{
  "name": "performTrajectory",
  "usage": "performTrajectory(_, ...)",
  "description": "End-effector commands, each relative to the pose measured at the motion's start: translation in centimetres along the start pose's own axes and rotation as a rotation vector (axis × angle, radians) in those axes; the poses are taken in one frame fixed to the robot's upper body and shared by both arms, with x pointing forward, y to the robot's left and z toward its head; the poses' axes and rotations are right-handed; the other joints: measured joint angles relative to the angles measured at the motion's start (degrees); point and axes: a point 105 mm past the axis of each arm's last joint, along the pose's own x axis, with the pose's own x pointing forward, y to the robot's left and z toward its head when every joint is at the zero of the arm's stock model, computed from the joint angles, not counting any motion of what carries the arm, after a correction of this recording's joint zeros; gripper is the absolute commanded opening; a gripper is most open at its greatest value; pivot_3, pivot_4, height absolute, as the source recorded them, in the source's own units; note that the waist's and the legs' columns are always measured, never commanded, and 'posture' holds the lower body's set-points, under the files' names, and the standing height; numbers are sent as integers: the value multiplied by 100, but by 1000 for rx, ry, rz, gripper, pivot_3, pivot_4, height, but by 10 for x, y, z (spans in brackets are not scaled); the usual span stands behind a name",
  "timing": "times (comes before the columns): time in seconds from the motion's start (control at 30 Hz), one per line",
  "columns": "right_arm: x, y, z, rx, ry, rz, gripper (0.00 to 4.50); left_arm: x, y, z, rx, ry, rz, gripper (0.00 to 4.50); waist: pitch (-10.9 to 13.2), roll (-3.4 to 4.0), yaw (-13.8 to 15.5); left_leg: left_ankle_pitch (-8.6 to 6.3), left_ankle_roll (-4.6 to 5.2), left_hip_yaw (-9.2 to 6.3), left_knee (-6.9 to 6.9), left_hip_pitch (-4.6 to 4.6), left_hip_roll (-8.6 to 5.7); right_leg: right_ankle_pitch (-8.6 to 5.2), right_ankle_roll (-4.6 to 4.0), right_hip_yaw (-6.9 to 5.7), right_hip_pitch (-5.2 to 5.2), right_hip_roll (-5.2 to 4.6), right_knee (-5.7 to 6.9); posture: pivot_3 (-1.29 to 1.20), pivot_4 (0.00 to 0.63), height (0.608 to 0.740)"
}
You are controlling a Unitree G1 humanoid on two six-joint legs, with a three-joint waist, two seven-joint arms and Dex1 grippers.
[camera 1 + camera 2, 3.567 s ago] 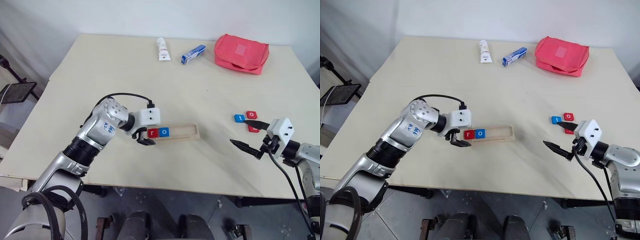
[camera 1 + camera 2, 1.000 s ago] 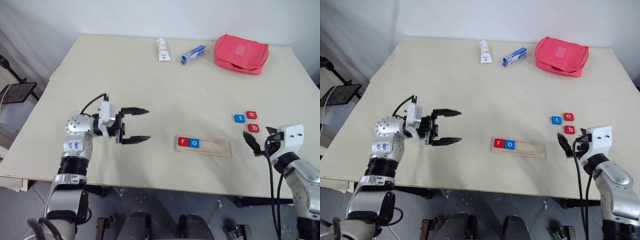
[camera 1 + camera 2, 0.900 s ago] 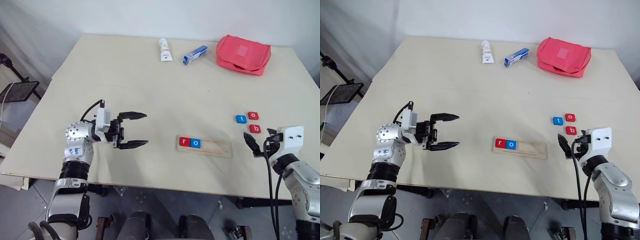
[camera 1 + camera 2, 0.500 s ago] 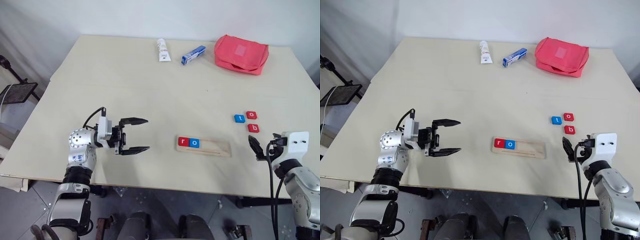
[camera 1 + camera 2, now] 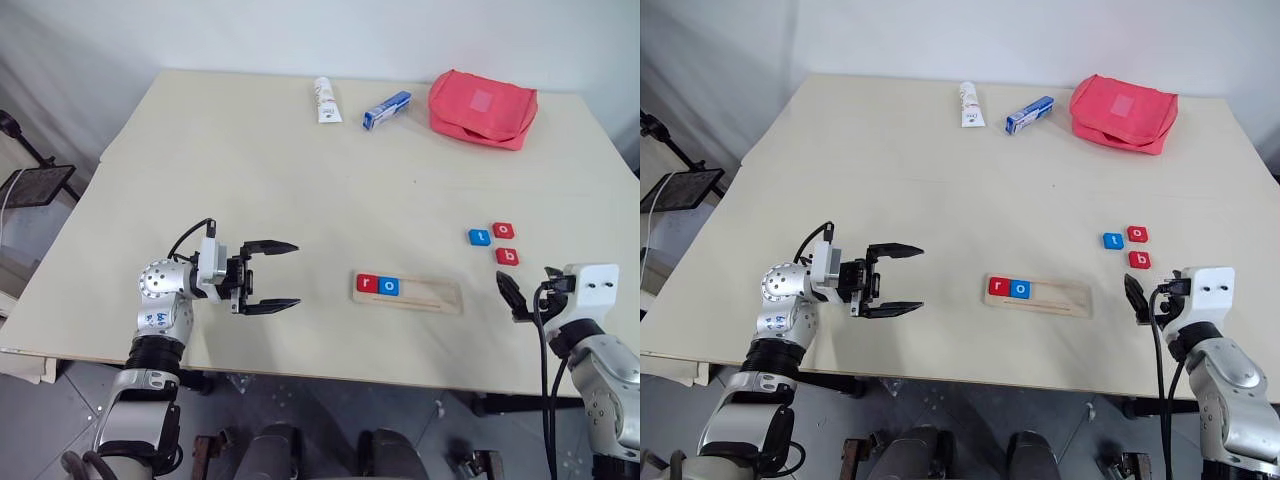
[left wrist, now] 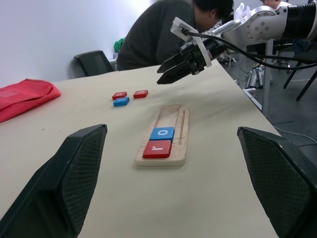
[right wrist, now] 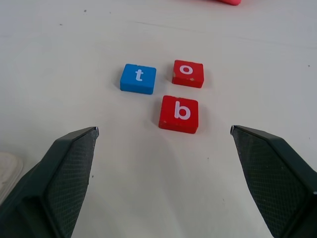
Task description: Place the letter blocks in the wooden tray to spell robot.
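Wooden tray (image 5: 408, 292) near front bench (image 5: 250, 160) edge holds r, o blocks. Left end effector (image 5: 270, 275) and right end effector (image 5: 512, 296): fingers spread wide, empty.

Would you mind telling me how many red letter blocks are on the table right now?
3: the red r at the left end of the wooden tray, and the red o and red b loose on the table to the tray's right.

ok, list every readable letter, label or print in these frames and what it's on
"r": red block in the wooden tray
"o": blue block beside it in the tray
"t": blue block on the table
"o": red block
"b": red block
Tube and blue-and-white box: print too small to read
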Motion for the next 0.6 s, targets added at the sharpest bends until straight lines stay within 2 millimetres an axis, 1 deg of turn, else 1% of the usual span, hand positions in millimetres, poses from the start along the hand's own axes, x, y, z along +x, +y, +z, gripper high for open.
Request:
performTrajectory(0.03, 2, -4, 16, -12, -26, 2, 4500, -1, -7, 6, 27, -2, -53, 4469, 0, 0, -15, 0, 0, 0, 0, 0, 0, 0, 0, 0, 0, 0, 0, 0, 150, 740)
performTrajectory(0.17, 11, -6, 17, 8, 19, 8, 4500, -1, -11, 6, 27, 0, -65, 4469, 0, 0, -50, 0, 0, -1, 0, 0, 1, 0, 0, 1, 0, 0, 0, 0, 150, 740)
performTrajectory(0.27, 23, -11, 21, 4, 25, 3, 4500, -1, -13, 7, 26, 0, -77, 4469, 0, 0, -86, 0, 0, -1, 0, 0, 2, 0, 0, 1, 1, 1, 0, 0, 150, 740)
performTrajectory(0.4, 39, -16, 21, 3, 56, 7, 4500, -1, -16, 6, 15, 21, -97, 4469, 0, 0, -109, 0, 0, -1, 0, 0, 2, 0, 0, 1, 0, 1, 0, 0, 150, 740)
performTrajectory(0.5, 52, -20, 15, 28, 95, 2, 4500, -2, -15, 2, 4, 60, -86, 4469, 0, 0, -119, 0, 0, 0, -1, 0, 2, 0, 0, 1, 0, 0, -1, 0, 150, 740)
performTrajectory(0.6, 60, -18, 7, 39, 126, 27, 4500, -4, -14, -2, 7, 98, -75, 4469, 0, 0, -116, 0, 0, 0, -1, 0, 4, 0, 0, 0, -1, 2, -1, 0, 150, 740)
